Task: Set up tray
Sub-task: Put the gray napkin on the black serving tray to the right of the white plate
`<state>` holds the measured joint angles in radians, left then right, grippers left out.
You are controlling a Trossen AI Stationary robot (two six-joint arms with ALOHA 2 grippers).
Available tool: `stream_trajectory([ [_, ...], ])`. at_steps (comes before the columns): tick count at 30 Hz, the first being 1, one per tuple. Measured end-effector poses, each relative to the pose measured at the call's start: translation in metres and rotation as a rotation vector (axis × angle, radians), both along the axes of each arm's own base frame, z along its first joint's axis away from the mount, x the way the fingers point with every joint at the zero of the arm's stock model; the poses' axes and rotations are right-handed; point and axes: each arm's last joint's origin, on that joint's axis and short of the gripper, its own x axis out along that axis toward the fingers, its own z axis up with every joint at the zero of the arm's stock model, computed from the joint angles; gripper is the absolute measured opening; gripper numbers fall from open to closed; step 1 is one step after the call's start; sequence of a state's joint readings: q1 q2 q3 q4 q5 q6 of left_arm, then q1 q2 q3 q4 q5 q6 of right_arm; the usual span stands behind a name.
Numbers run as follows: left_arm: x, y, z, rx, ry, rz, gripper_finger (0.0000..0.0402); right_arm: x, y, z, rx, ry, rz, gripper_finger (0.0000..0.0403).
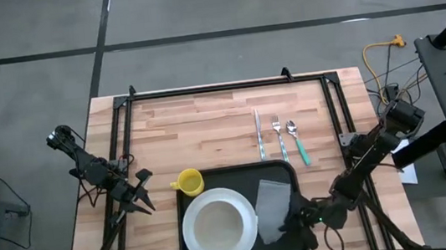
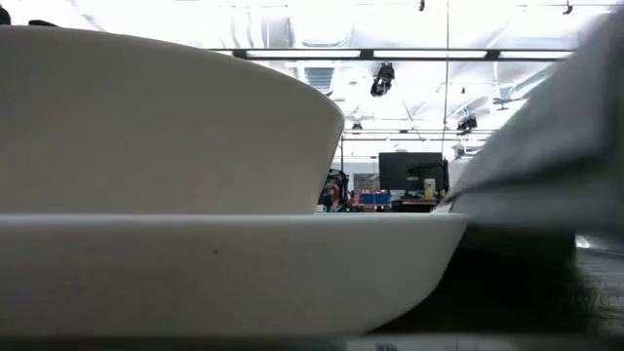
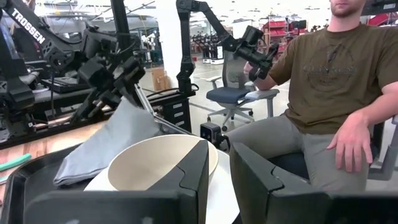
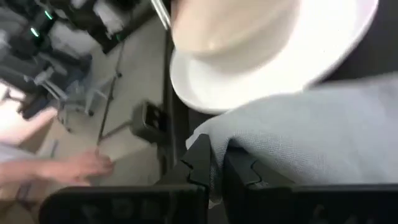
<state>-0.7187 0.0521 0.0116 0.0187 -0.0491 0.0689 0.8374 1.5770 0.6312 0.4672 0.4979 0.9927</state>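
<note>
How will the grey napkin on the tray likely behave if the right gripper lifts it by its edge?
Probably floppy: the grey napkin drapes and folds where the right gripper pinches it. Likely light for its size, being thin cloth. It may drag over the tray and brush the white plate beside it, though it seems unlikely to shift the plate.

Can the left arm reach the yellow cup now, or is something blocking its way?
Probably yes. The left gripper hovers just left of the yellow cup, with bare table between them. The right gripper is far off, at the napkin.
</note>
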Motion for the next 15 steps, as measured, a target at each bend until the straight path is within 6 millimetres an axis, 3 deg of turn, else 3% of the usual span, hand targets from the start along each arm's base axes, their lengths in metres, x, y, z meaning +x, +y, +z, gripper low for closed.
stream_trajectory([
  [4, 0.000, 0.000, 0.000, 0.000, 0.000, 0.001, 0.0048, 0.001, 0.006, 0.004, 0.054, -0.048, 0.050, 0.0009],
  [15, 0.000, 0.000, 0.000, 0.000, 0.000, 0.000, 0.0048, -0.019, 0.020, -0.028, 0.113, 0.223, 0.117, 0.0009],
])
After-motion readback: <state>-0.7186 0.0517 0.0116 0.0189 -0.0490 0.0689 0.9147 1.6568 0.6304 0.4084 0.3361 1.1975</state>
